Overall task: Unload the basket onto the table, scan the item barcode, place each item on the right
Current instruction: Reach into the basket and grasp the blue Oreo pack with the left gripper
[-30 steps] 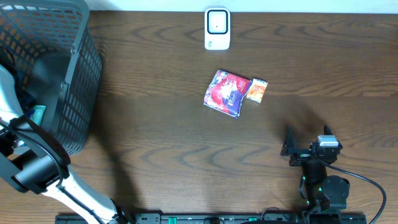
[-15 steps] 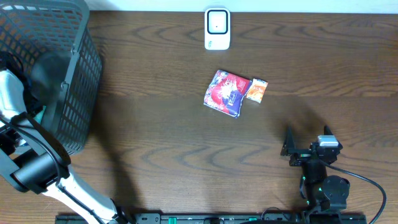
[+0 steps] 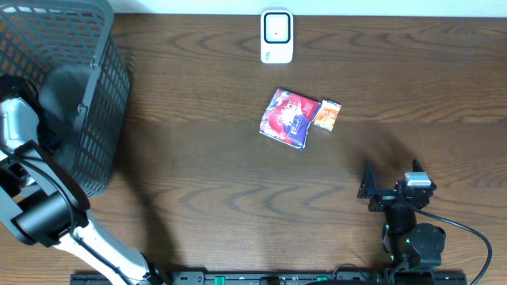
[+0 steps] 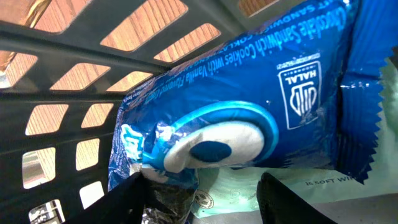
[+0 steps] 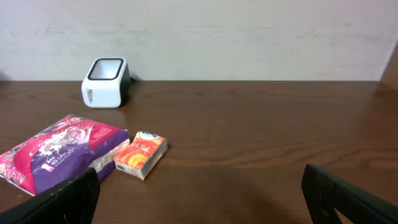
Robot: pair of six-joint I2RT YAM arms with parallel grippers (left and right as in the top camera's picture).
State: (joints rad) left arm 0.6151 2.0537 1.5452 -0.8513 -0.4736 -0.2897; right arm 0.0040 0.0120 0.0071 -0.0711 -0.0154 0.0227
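Note:
Filling the left wrist view is a blue sandwich-cookie packet point(image 4: 249, 93), which lies inside the grey basket point(image 4: 74, 43) on top of a teal tissue pack point(image 4: 298, 186). My left gripper point(image 4: 203, 184) is down in the basket, jaws apart. The packet's crimped end and the teal pack lie between its fingers. From overhead, the left arm point(image 3: 17, 127) reaches into the basket point(image 3: 99, 79). The white scanner point(image 3: 276, 36) stands at the table's far edge. My right gripper point(image 3: 391, 171) rests open near the front right, holding nothing.
A red-purple packet point(image 3: 288, 119) and a small orange box point(image 3: 326, 114) lie side by side mid-table, in front of the scanner point(image 5: 104, 82). The right wrist view shows both, the packet point(image 5: 56, 152) and the box point(image 5: 141, 154). A wall runs behind the table.
The left arm has pushed deeper into the basket and its jaws have narrowed. The teal pack no longer shows from overhead. The right arm has stayed still.

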